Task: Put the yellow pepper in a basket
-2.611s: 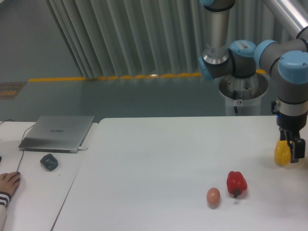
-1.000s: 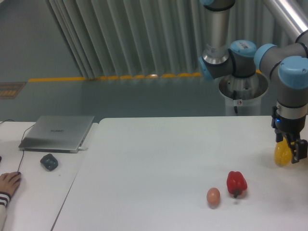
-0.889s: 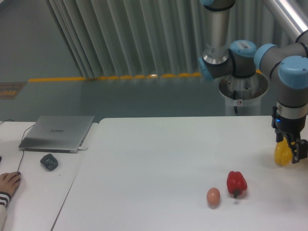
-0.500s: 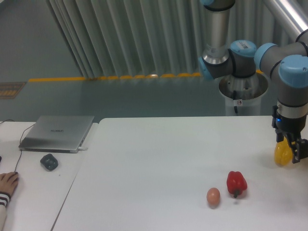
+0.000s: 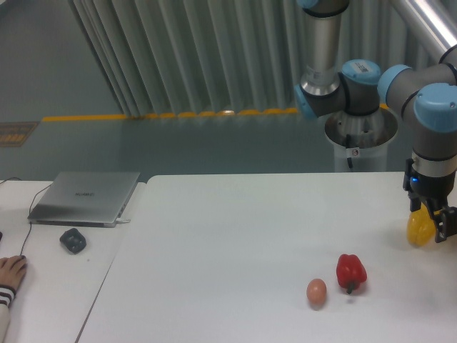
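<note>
The hand [image 5: 430, 227] is open and empty above the table's [image 5: 235, 243] right edge.

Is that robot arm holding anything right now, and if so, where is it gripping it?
No. The end effector holds nothing, its fingers open, near the right edge of the table.

The arm comes down from the upper edge as a grey vertical tube, bends through blue-capped joints, and turns toward the right edge of the view. Its last link hangs straight down over the right end of the counter [image 5: 235, 236], wrist vertical. The gripper [image 5: 430, 227] points downward, its dark fingers [image 5: 440, 227] open, well above the counter top.
</note>
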You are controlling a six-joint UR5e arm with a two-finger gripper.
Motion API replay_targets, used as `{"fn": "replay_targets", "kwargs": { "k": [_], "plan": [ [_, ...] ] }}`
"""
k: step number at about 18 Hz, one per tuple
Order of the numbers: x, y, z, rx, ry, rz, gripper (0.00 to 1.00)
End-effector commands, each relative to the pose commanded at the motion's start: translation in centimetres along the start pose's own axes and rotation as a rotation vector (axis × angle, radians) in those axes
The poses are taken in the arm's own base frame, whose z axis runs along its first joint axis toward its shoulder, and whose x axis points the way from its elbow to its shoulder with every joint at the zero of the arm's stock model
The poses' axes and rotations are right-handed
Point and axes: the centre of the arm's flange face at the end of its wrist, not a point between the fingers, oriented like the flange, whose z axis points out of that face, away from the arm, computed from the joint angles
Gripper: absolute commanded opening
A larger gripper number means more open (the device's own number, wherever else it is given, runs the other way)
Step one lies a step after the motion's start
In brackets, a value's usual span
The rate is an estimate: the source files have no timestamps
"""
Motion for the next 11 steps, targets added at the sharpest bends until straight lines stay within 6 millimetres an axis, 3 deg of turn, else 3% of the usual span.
{"fn": "replay_targets", "kwargs": {
  "k": [11],
  "plan": [
    [0.17, 0.11, 0.55, -0.031, 0.011, 0.002, 1.00]
  ]
}}
